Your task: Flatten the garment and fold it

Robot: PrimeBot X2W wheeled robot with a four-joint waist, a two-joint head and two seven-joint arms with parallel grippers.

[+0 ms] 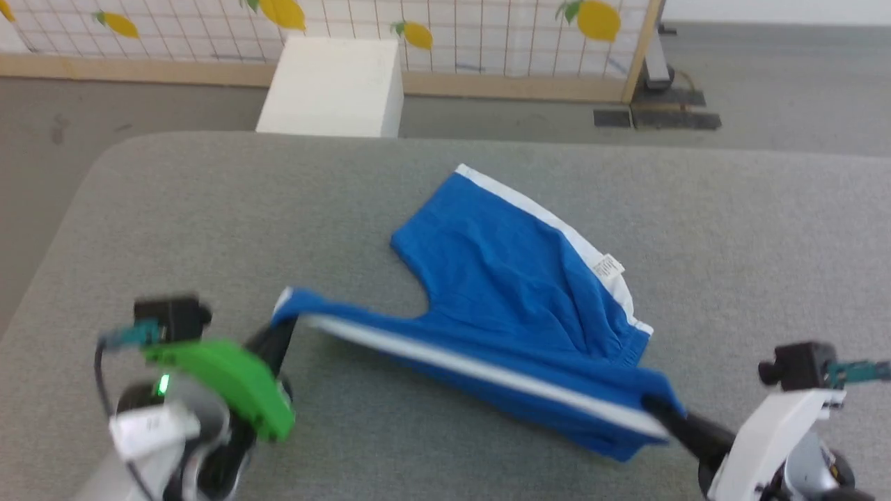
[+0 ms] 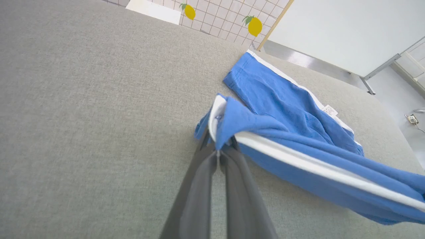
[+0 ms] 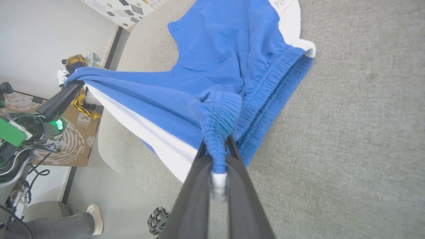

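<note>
The garment (image 1: 508,292), bright blue shorts with white side bands and a small white tag, lies on the grey table, its near side lifted and stretched taut between both grippers. My left gripper (image 1: 282,327) is shut on the hem corner of one leg (image 2: 220,132). My right gripper (image 1: 661,407) is shut on the elastic waistband (image 3: 217,146). The far leg (image 2: 265,89) and the rest of the waistband (image 3: 265,89) rest flat on the table. In the right wrist view the left gripper (image 3: 71,88) shows at the far end of the stretched edge.
A grey padded table (image 1: 209,223) with rounded corners carries the work. Beyond its far edge stand a white box (image 1: 334,87) and a lemon-patterned screen (image 1: 487,35). Beside the table are a cardboard box with clothes (image 3: 76,116) and a person's foot (image 3: 94,215).
</note>
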